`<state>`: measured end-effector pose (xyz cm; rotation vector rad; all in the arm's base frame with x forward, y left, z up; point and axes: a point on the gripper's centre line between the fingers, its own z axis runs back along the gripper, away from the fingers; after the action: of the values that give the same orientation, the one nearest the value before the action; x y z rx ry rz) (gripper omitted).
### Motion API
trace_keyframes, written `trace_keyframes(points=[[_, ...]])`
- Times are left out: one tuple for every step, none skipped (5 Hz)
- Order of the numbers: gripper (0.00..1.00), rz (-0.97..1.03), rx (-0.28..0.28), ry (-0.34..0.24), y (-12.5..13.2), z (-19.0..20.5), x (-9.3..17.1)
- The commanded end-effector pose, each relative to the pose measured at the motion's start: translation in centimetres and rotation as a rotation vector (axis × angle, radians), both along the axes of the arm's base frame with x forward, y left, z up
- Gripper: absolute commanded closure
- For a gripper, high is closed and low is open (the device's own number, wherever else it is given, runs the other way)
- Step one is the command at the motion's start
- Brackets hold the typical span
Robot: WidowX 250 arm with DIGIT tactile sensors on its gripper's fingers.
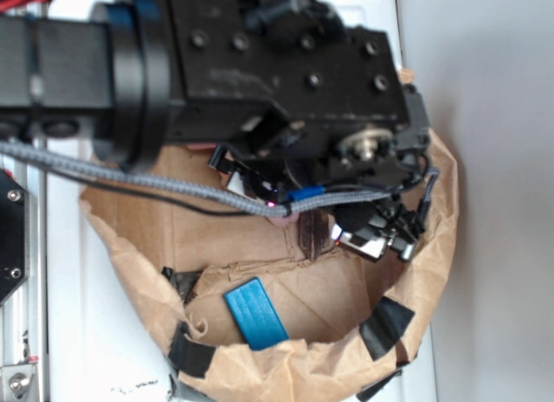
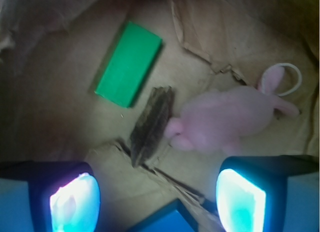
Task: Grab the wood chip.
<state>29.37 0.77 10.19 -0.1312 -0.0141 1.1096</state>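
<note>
While my tool (image 2: 157, 202) is hovering with its fingers spread and gripping nothing, the wood chip (image 2: 151, 124) is lying ungrasped between the green block (image 2: 129, 63) and pink toy rabbit (image 2: 225, 119), leaving descent and closing.

From the exterior view the black arm (image 1: 260, 64) covers most of the paper bag (image 1: 433, 246); only a dark sliver of the wood chip (image 1: 310, 233) shows beneath it, and the green block cannot be seen there. In the wrist view the blue block (image 2: 167, 221) is cut off by the bottom edge, as are the tool's fingers (image 2: 75, 202).
</note>
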Motion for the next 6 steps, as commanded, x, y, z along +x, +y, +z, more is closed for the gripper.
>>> trace_keyframes(points=[[0.0, 0.042, 0.019, -0.104, -0.4, -0.4, 0.8], [0.0, 0.143, 0.06, -0.097, -1.3, -1.3, 1.1], [0.0, 0.146, 0.065, -0.117, -1.5, -2.2, 1.4], [0.0, 0.152, 0.082, -0.099, -1.2, -3.1, 2.1], [0.0, 0.152, 0.105, -0.121, -1.1, -4.3, 2.7], [0.0, 0.184, 0.135, -0.09, -1.2, -6.2, 4.2]])
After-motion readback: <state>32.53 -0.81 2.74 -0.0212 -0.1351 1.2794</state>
